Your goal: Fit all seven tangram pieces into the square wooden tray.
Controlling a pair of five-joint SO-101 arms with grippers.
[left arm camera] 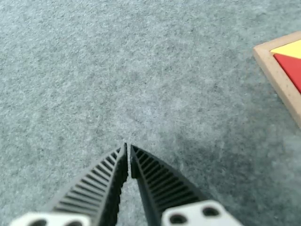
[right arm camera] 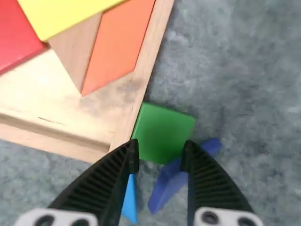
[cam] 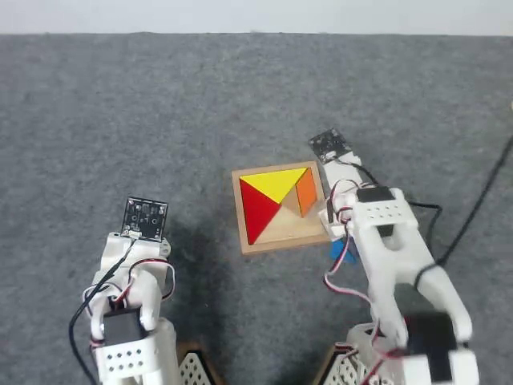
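Grey felt mat (cam: 160,104) spans the work area, evenly lit. Pale wall strip (cam: 256,16) borders its far edge.

A grey cloth mat (cam: 160,104) covers the table, fuzzy and matt, like short felt carpet. At its centre sits a tray (cam: 284,243) of pale bare wood, matt, with faint grain lines. Inside it, the red piece (cam: 258,210), yellow piece (cam: 274,184) and orange piece (cam: 306,192) look smooth and painted, with a soft sheen. A brown piece (right arm camera: 77,52) shows plain wood. At the tray's 4 o'clock, a green piece (right arm camera: 162,132) and blue pieces (right arm camera: 169,181) look equally smooth. The arm shells (cam: 393,241) are smooth white plastic. The left gripper (left arm camera: 129,149) and right gripper (right arm camera: 160,146) have matt black plastic fingers (left arm camera: 103,179) with ribbed faces.
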